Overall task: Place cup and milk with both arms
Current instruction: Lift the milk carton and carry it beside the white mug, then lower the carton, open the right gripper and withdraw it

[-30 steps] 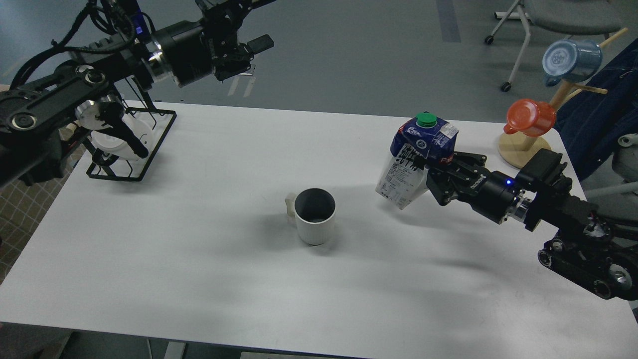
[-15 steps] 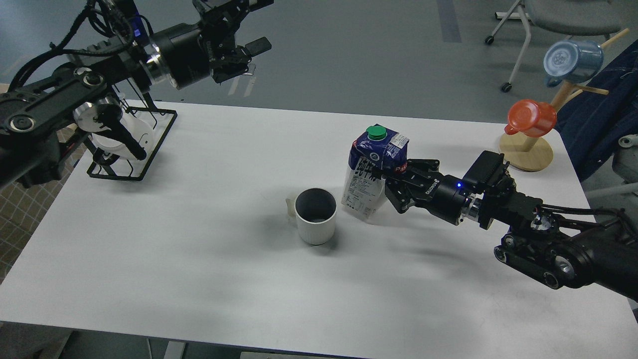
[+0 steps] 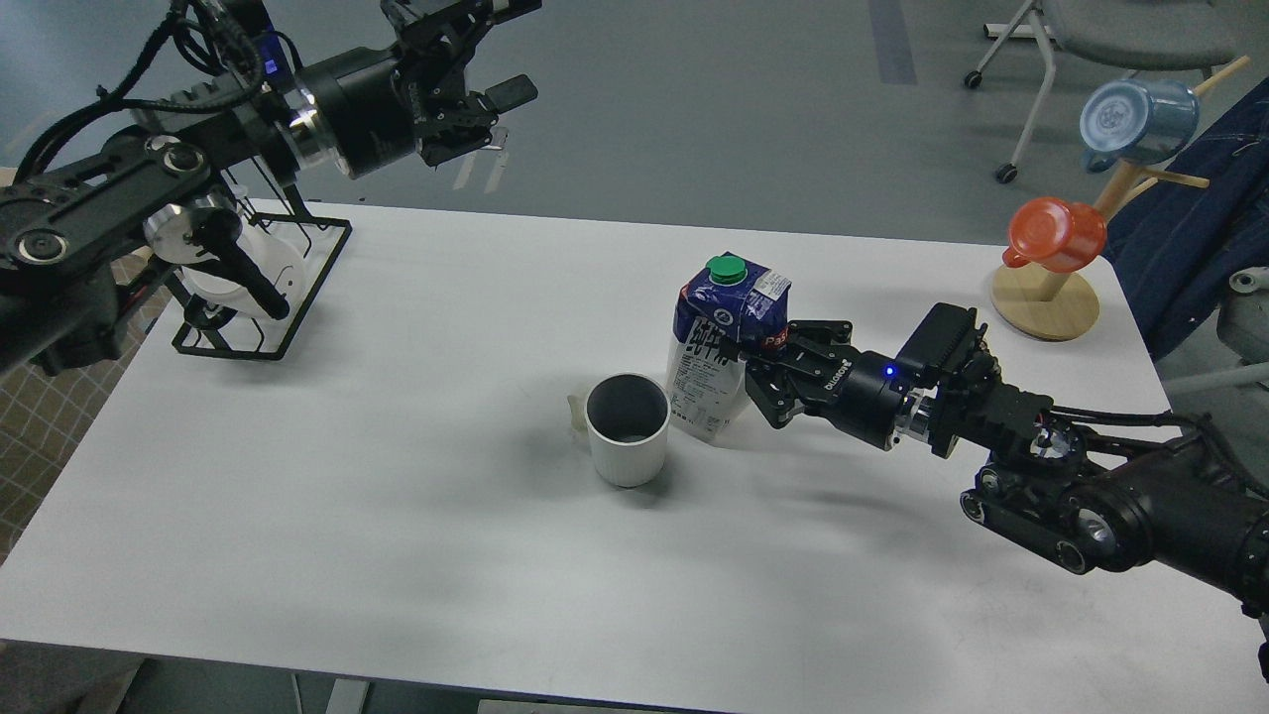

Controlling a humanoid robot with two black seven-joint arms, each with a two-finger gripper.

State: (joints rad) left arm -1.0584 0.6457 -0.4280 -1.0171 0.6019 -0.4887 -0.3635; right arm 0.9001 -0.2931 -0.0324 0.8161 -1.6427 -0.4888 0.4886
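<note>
**Status: milk carton held beside cup at counter centre**

1. Counter (image 3: pixel 416 555): a white rectangular surface that carries all items listed below. Grey floor lies beyond its far edge.

2. Right arm: enters from the lower right and reaches left across the counter. The right hand (image 3: pixel 758 372) is closed on the milk carton, with its fingers clamped on the carton's right side just below the blue upper section.

3. Left arm: enters from the upper left and is raised above the far left corner of the counter. The left hand (image 3: pixel 476 89) is well apart from the cup and the carton. Its fingers are spread wide and grip nothing.

4. Wire rack (image 3: pixel 263 288): black frame at the far left of the counter, with a white object inside it, partly hidden by the left arm.

5. Mug stand (image 3: pixel 1046 302): wooden, with a round base at the far right corner of the counter. An orange mug (image 3: pixel 1056 233) and a blue mug (image 3: pixel 1135 119) hang on its pegs.

6. Milk carton (image 3: pixel 719 347): blue top, white lower body, green cap. It tilts slightly and sits just right of the cup, very close to it; contact between the two, and with the counter, cannot be confirmed.

7. Cup (image 3: pixel 627 428): white, ribbed, dark inside, upright near the counter centre, handle to its left.
</note>
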